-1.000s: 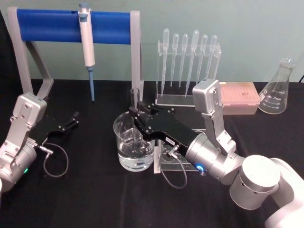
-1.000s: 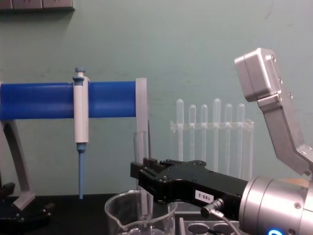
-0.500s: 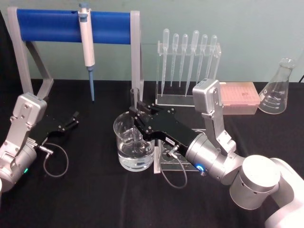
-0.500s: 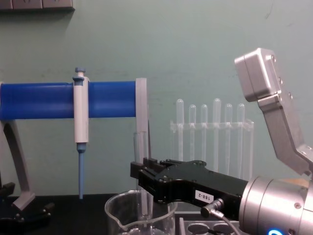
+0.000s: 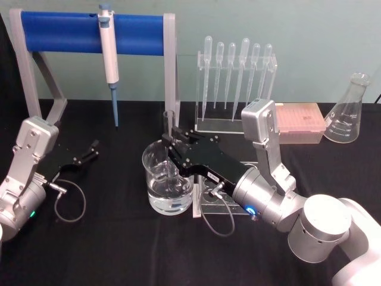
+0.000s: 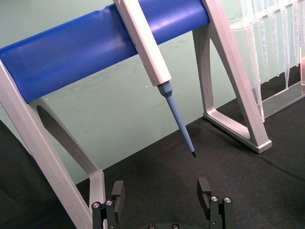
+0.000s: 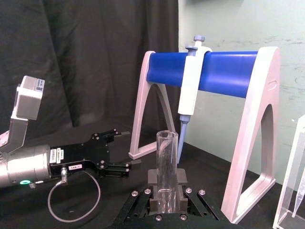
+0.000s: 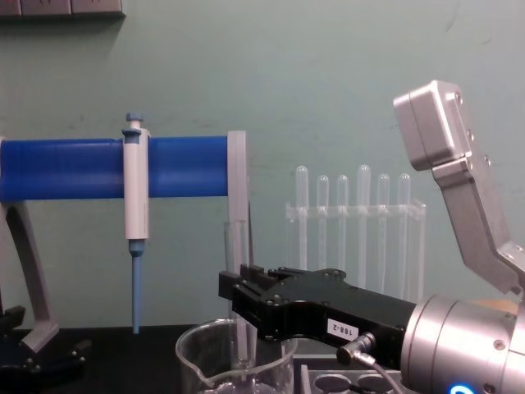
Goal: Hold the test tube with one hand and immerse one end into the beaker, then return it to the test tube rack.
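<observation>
The right gripper (image 8: 232,297) clamps the upright test tube (image 8: 235,256) above the beaker (image 8: 215,355), with a white-and-blue pipettor (image 8: 135,215) hanging from the blue rack (image 8: 74,168) behind.

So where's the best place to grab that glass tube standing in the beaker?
Around its upper part, from the side, as the right gripper does now. The test tube stands upright with its lower end down inside the beaker, so only the top stretch is free above the rim. Being round and slim, it probably sits safest squeezed between two fingers across its width. The left gripper rests apart, open.
</observation>
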Controlling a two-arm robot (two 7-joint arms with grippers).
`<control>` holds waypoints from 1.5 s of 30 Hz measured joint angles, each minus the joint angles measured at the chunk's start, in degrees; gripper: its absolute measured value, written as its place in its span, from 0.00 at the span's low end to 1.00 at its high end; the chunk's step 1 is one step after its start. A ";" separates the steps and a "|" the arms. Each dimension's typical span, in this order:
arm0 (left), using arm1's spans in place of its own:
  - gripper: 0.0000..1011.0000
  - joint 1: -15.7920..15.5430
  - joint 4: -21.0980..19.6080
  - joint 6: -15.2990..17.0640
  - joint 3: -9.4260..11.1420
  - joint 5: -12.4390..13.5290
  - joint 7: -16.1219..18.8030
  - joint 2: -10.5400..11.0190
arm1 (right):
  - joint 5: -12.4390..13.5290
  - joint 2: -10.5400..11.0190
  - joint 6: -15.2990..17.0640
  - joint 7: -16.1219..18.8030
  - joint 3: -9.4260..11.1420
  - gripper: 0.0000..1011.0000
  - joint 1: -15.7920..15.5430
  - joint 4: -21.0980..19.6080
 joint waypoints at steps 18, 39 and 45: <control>0.99 0.00 0.00 0.00 0.00 0.00 0.00 0.00 | 0.00 0.00 0.00 0.00 0.00 0.22 0.00 0.00; 0.99 0.00 0.00 0.00 0.00 0.01 0.00 0.00 | 2.67 4.18 6.36 -2.17 4.08 0.22 -2.39 -18.95; 0.99 0.00 0.00 0.00 0.00 0.01 0.00 0.00 | 3.69 7.65 7.53 -4.73 8.06 0.22 -6.31 -25.78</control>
